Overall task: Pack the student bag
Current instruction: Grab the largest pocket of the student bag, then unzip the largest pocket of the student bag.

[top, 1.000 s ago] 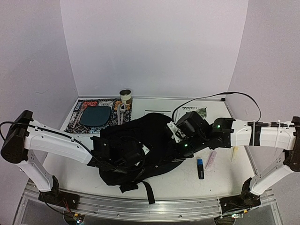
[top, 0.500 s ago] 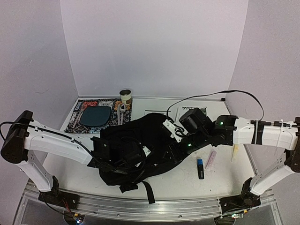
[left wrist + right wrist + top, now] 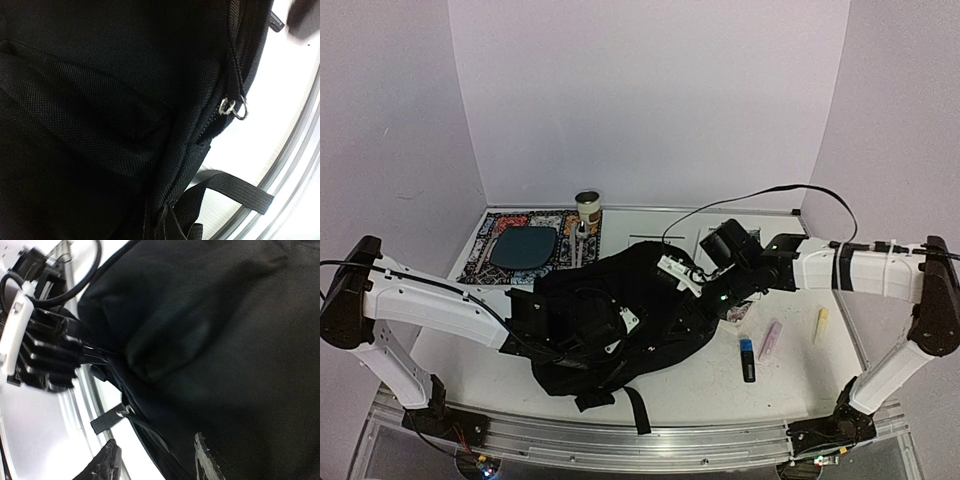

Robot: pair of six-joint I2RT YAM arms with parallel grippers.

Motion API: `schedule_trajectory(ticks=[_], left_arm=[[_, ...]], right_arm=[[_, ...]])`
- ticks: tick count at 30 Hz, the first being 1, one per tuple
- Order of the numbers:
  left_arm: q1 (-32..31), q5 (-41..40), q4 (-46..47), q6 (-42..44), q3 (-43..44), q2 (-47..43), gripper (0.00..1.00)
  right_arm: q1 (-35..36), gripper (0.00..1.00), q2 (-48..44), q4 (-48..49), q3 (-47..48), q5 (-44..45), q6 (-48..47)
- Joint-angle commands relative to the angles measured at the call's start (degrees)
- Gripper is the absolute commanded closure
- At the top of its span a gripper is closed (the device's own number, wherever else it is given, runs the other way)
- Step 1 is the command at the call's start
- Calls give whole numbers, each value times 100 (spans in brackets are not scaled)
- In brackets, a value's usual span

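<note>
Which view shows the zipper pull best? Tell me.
Left wrist: the zipper pull on the student bag is close and sharp. Top external: too small to find. Right wrist: black fabric, no pull seen.

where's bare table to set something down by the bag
Freest: the table near right, bordered by the student bag, the blue marker and the front rail. Crowded: pink stick and yellow stick at right; placemat with plate back left.

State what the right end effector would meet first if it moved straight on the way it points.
The bag: black fabric fills the line ahead of the right end effector, probably very close, though depth is unclear.
</note>
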Motion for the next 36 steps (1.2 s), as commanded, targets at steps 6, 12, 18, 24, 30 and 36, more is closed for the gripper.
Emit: schedule_trajectory(ticks=[6,12,18,24,30,36], left_arm=[[-12,30,160,33,-4,-259,100],[-6,22,160,19,47,-216,100],[-10,12,154,-5,-13,-223,100],[-4,-215,115,-58,-81,-242,100],[0,-837,-334,-275,-281,-294,100],[51,-1312,-574,-580,-597,-633,100]], right_arm=[[22,55,624,-13,312,-1064,-482],[26,72,562,-16,276,-1177,-475],[28,100,348,-23,217,-1141,-383],[23,100,1,-42,40,-776,-241],[-22,100,-680,-229,-192,-236,-8],[-72,100,-1250,-505,-436,505,144]])
